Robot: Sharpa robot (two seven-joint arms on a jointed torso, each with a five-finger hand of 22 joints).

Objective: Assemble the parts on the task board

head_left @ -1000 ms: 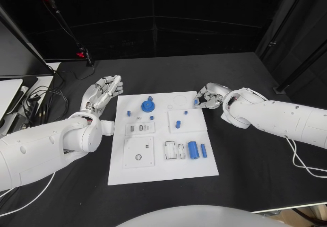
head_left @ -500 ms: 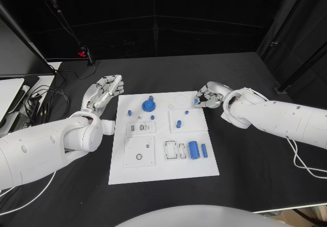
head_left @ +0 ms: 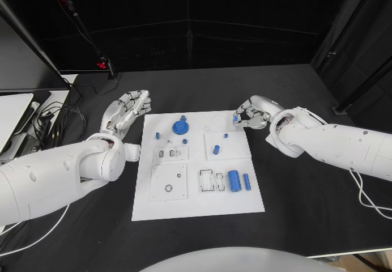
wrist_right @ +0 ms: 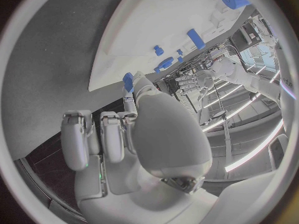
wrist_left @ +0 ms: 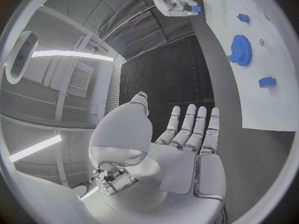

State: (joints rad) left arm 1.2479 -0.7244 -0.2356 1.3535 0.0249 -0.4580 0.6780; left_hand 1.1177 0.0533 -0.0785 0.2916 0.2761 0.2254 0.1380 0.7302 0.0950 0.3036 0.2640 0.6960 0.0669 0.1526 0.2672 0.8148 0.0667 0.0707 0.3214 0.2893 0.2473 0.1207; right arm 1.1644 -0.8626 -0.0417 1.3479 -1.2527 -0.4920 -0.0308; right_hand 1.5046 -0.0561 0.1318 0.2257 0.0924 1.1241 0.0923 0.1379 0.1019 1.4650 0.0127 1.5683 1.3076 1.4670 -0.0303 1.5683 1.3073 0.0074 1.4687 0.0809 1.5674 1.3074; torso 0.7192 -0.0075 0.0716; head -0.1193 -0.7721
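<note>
The white task board (head_left: pixel 196 207) lies mid-table with several blue parts on it: a gear (head_left: pixel 179 125), two cylinders (head_left: pixel 232 181) and small pegs (head_left: pixel 216 149). My right hand (head_left: pixel 253 115) hovers at the board's far right corner and pinches a small blue part (head_left: pixel 237 119) between thumb and finger. The right wrist view shows that part (wrist_right: pixel 128 81) at the fingertips, close to the board's edge (wrist_right: pixel 162 25). My left hand (head_left: pixel 127 110) lies off the board's far left corner with its fingers stretched out and apart, holding nothing (wrist_left: pixel 184 144). The left wrist view also shows the gear (wrist_left: pixel 239 47).
Cables and a pale device (head_left: pixel 20 116) crowd the table's left edge. A stand with a red light (head_left: pixel 99 65) rises at the back left. A white cable (head_left: pixel 363 195) trails on the right side of the table.
The head camera has shifted slightly. Both hands and the parts on the board keep their places.
</note>
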